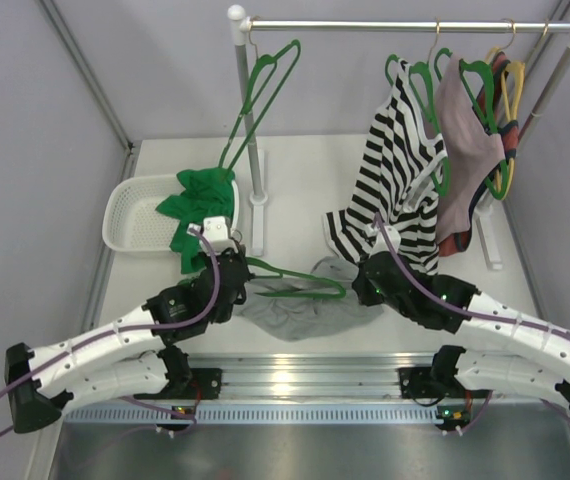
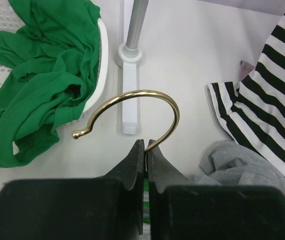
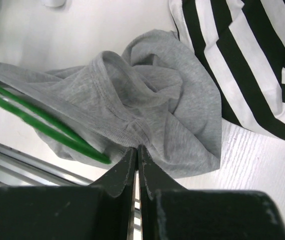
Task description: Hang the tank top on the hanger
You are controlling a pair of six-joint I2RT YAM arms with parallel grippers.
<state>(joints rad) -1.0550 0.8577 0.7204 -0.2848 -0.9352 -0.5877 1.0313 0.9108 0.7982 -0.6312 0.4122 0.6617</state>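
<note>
The light-grey tank top (image 1: 300, 312) lies crumpled on the table between the arms; it also shows in the right wrist view (image 3: 147, 105) and the left wrist view (image 2: 237, 165). The green hanger (image 1: 300, 280) lies across it, one arm tucked inside the fabric (image 3: 37, 122). My left gripper (image 2: 146, 145) is shut on the base of the hanger's gold hook (image 2: 132, 102). My right gripper (image 3: 137, 150) is shut on a fold of the tank top at its edge.
A white basket (image 1: 130, 215) holds a green garment (image 1: 200, 200) at the left. A rail stand (image 1: 255, 180) carries a spare green hanger (image 1: 260, 85), a striped top (image 1: 400, 170) drooping to the table, and more hung clothes (image 1: 475, 130) at the right.
</note>
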